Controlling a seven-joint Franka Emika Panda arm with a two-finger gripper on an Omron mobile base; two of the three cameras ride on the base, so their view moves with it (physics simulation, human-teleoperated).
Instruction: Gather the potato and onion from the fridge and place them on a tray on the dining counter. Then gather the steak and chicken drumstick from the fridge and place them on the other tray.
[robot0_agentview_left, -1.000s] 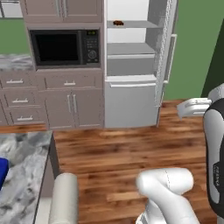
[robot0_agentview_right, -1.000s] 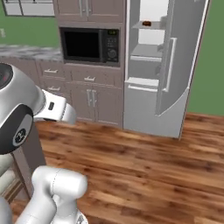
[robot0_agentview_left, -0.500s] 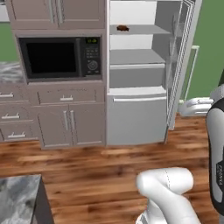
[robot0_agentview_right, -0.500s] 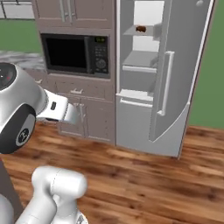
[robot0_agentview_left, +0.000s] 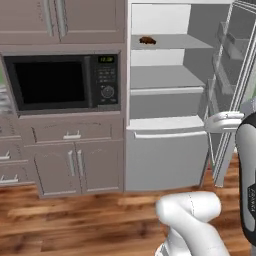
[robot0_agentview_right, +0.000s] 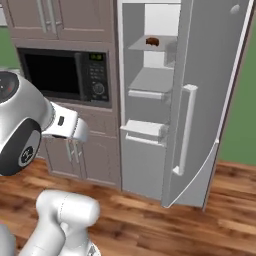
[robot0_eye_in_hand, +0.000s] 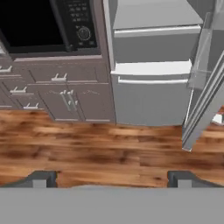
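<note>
Standing open before the robot, the fridge (robot0_agentview_left: 170, 125) shows its pale shelves, with the door (robot0_agentview_right: 205, 100) swung out to the right. On the top shelf lies one small dark reddish-brown piece, the steak (robot0_agentview_left: 147, 40), seen also in the right base view (robot0_agentview_right: 152, 41); the shelves under it hold nothing that I can make out. In the hand view the gripper (robot0_eye_in_hand: 112, 178) has its two dark fingertips (robot0_eye_in_hand: 41, 178) wide apart, with nothing between them, only the wooden floor (robot0_eye_in_hand: 87, 148) in front. From the fingers the fridge body stands at about 1 o'clock (robot0_eye_in_hand: 153, 65), and the steak's shelf is higher than this view reaches, so the steak is well apart from the fingers. At 11 o'clock is the black microwave (robot0_eye_in_hand: 43, 22) in the brown cabinet (robot0_agentview_left: 75, 165), just beside the fridge.
</note>
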